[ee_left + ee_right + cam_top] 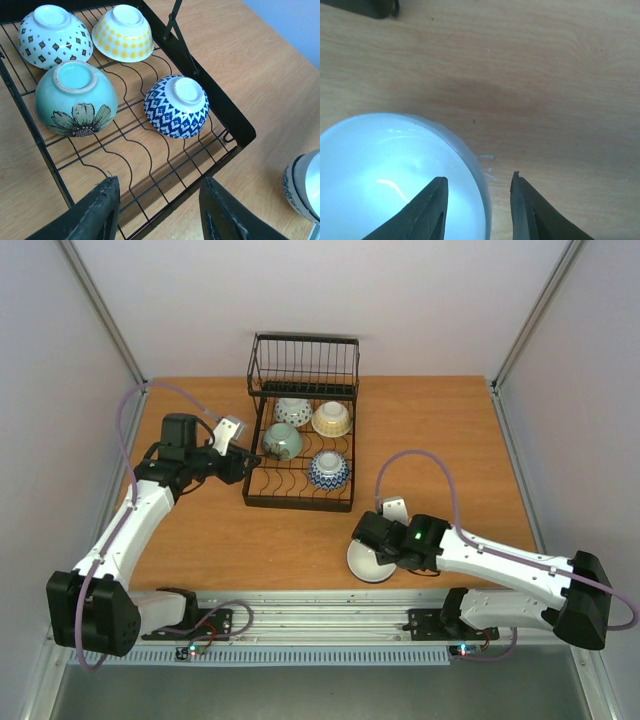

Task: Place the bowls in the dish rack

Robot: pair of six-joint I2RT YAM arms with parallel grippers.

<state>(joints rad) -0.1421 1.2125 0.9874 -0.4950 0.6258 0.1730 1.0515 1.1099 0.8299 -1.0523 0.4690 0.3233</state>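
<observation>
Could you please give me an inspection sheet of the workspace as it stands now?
Surface: wooden table, bare wood.
Job's things: dish rack holds four upturned bowls: diamond-patterned bowl, yellow dotted bowl, green flower bowl, blue-and-white bowl. The fifth bowl, white inside, sits upright in a sixth, blue-patterned bowl on the table.
Clutter: nothing seen.
Grippers: left claw open, empty, at the rack's left edge. Right claw straddles the fifth bowl's rim, grip unclear.
Cables: purple cables loop along both arms.
Surroundings: pale walls.
</observation>
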